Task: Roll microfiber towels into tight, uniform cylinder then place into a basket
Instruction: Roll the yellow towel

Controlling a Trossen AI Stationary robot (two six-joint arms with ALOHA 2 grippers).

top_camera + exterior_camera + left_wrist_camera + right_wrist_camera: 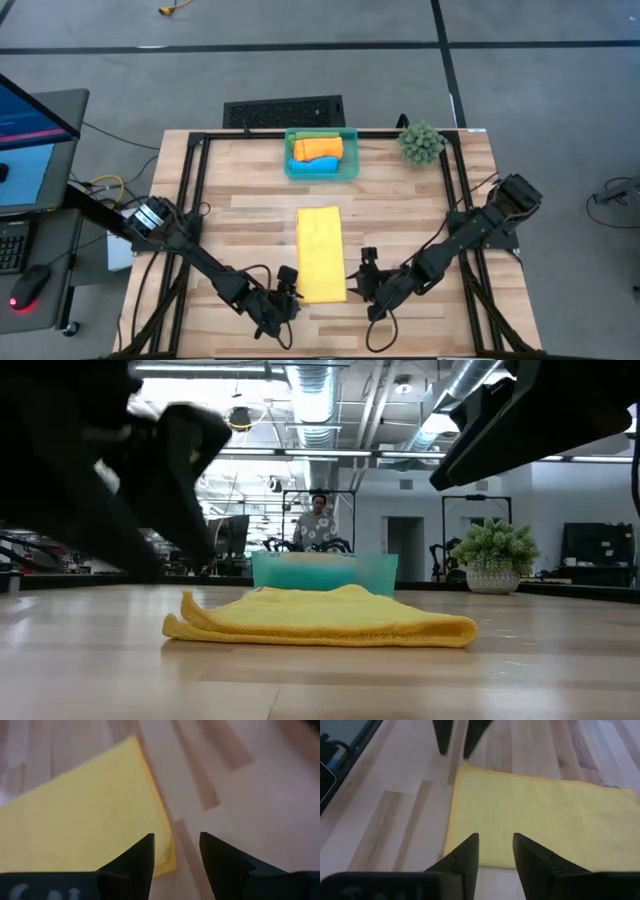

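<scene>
A yellow microfiber towel (321,254) lies flat on the wooden table (420,210), a long rectangle running near to far; the low view shows it folded in layers (320,622). My left gripper (293,290) is open at its near left corner (162,862), one finger over the cloth and one over bare wood. My right gripper (362,280) is open over its near right corner (465,855). The teal basket (322,168) at the far middle holds rolled orange (320,149), green and blue towels.
A spiky green plant ball (421,142) stands at the far right, beside the basket. Black frame rails (195,190) run along the table's left, right and far sides. A monitor and keyboard (20,130) sit off the left edge. A person (318,520) stands far behind the table.
</scene>
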